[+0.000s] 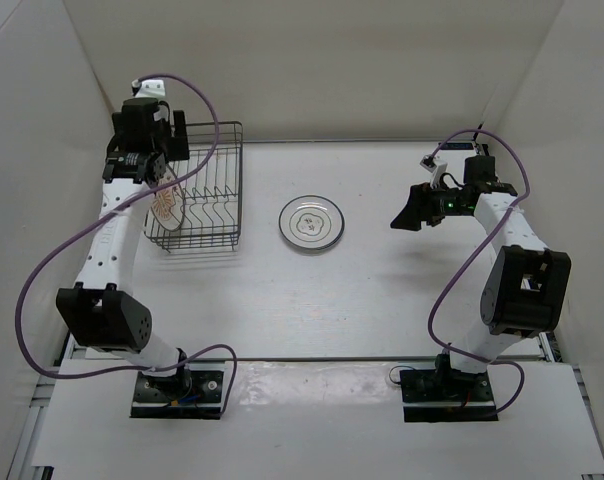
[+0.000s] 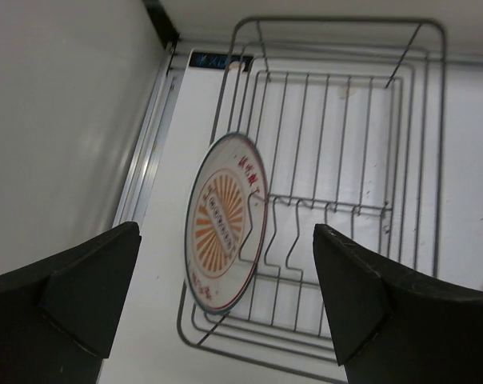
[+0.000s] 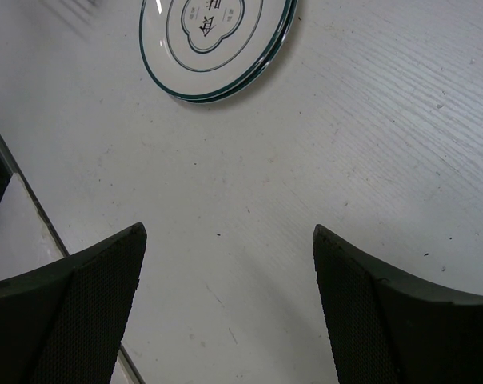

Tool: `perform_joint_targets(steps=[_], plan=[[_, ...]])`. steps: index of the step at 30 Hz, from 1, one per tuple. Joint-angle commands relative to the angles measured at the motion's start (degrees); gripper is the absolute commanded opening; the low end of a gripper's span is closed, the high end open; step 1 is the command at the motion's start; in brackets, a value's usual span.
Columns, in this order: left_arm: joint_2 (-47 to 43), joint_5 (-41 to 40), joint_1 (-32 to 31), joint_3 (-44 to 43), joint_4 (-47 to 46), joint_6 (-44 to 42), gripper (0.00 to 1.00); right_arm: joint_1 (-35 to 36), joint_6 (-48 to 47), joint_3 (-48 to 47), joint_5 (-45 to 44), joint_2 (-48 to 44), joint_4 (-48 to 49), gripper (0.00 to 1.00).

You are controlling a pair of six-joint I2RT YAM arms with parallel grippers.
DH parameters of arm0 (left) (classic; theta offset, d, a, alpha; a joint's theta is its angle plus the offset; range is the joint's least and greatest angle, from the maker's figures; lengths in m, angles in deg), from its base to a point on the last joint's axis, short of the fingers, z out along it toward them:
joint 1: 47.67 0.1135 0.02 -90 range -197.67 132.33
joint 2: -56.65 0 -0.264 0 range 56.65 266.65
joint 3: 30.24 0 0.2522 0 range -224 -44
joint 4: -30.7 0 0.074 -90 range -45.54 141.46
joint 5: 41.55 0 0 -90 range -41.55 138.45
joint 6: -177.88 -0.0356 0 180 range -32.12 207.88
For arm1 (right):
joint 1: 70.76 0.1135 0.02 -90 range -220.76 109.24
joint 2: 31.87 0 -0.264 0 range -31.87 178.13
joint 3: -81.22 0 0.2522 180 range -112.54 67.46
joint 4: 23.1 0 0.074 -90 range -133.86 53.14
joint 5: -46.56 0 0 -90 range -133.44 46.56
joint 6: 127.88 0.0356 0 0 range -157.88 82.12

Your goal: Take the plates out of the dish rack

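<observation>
From above, your dish rack (image 1: 207, 185) sits at the far left of the table (image 1: 382, 300); one orange sunburst plate (image 1: 167, 205) stands on edge at its left end, and I see no other plate in the wires. A white plate (image 1: 312, 222) lies flat on the table, well clear of the rack's right side; whether a second one sits under it, I cannot tell from here. Your left gripper (image 1: 150, 170) hangs over the rack's left end, right above the orange plate; your right gripper (image 1: 407, 213) hovers over bare table to the right of the white plate, fingers apart and carrying nothing.

Left wrist now; the sunburst plate leans in the end slot, tilted, its face turned toward the camera. Your fingers are spread wide, one on either side of the plate's line, and neither touches it.

Right wrist; the claw is spread wide over bare tabletop, gripping nothing; the white plate sits near the top edge, dark centre motif up. Its rim shows doubled lines, which may be a stack of two, though I can't be sure.

So at least one plate is out and down; by my reading the orange one is the last left in the rack. You look lined up to come down and pinch its rim; mind the wire dividers beside it.
</observation>
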Motion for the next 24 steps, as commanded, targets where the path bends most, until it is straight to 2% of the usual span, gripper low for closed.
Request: perform_joint_targets(steps=[1, 4, 10, 19, 24], plan=[[-1.4, -0.4, 3.1, 1.5, 4.3, 0.3, 1.0, -0.1, 0.0, -1.2, 1.3, 0.0, 1.0, 0.86], [-0.3, 0.5, 5.8, 1.0, 6.4, 0.9, 0.99, -0.3, 0.0, -1.4, 1.3, 0.2, 0.9, 0.86], [0.8, 5.3, 9.3, 4.0, 7.5, 5.5, 0.89, -0.3, -0.1, -2.0, 1.0, 0.5, 0.0, 0.86], [4.8, 8.0, 9.5, 6.6, 7.1, 7.2, 0.83, -0.3, -1.7, -2.6, 0.9, 0.6, -2.1, 0.86], [6.6, 7.9, 10.2, 6.4, 6.6, 8.2, 0.72, -0.3, -1.8, -2.9, 0.6, 0.6, -2.4, 0.86]])
